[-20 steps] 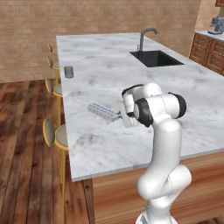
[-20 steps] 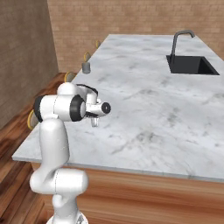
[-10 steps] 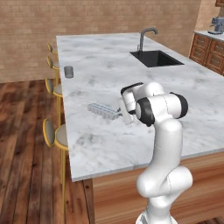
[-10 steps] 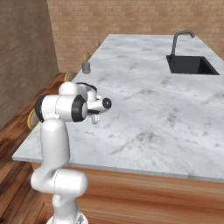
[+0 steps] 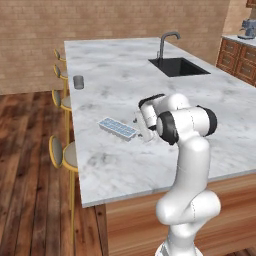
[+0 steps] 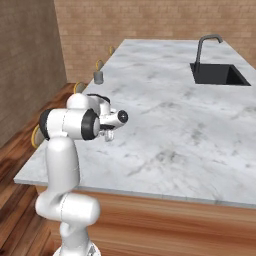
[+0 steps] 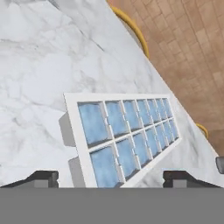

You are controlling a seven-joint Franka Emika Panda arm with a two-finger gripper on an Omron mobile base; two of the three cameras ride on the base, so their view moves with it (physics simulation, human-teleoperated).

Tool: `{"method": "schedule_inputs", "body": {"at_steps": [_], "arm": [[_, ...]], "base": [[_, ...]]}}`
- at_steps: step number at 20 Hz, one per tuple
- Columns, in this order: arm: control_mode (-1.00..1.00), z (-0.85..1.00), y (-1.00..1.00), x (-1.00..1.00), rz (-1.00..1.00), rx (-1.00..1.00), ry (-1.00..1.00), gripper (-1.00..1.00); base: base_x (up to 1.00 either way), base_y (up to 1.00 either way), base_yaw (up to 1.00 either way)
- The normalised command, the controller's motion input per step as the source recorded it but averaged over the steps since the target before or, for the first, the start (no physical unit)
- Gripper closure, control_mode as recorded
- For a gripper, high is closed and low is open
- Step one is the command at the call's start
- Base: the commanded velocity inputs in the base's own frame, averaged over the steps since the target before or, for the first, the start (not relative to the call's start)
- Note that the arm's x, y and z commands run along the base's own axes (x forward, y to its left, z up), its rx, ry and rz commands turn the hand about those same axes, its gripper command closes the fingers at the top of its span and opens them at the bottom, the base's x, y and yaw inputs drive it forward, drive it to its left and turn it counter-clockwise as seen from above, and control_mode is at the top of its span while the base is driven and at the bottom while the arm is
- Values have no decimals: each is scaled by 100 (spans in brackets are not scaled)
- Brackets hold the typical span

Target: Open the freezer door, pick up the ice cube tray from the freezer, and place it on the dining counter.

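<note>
Resting flat on the white-grey marble dining counter (image 5: 120, 75): the pale-blue gridded ice cube tray (image 5: 117, 128).
The two-finger gripper (image 7: 111, 178), spread wide and empty, sits at the tray's 3 o'clock.

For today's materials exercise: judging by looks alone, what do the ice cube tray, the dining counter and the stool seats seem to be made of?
Ice cube tray: probably matte white plastic; plain frame, pale-blue cells that may be ice.
Dining counter: polished marble or a lookalike; white-grey top with darker veining.
Stools: grey seats, perhaps padded, rimmed in yellow metal or brass; thin shiny legs suggest metal.

Bright, even rendered light, soft shadows — no glare, slightly coarse, hand view sharp up close
</note>
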Motion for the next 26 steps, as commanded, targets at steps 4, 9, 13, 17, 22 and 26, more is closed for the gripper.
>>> {"method": "schedule_inputs", "body": {"at_steps": [4, 9, 13, 17, 22, 26], "arm": [[-100, 100, 2, -10, 0, 3, 31, -100], [-100, 100, 10, -63, -3, 0, 31, -100], [-100, 100, 0, -98, -20, 9, 32, -100], [-100, 91, -8, -100, -35, 18, 24, -100], [-100, 45, -1, -100, -37, 13, 10, -100], [-100, 41, -3, -100, -36, 6, 5, -100]], "base": [[0, 0, 0], [0, 0, 0], [0, 0, 0], [0, 0, 0], [0, 0, 0], [0, 0, 0]]}}
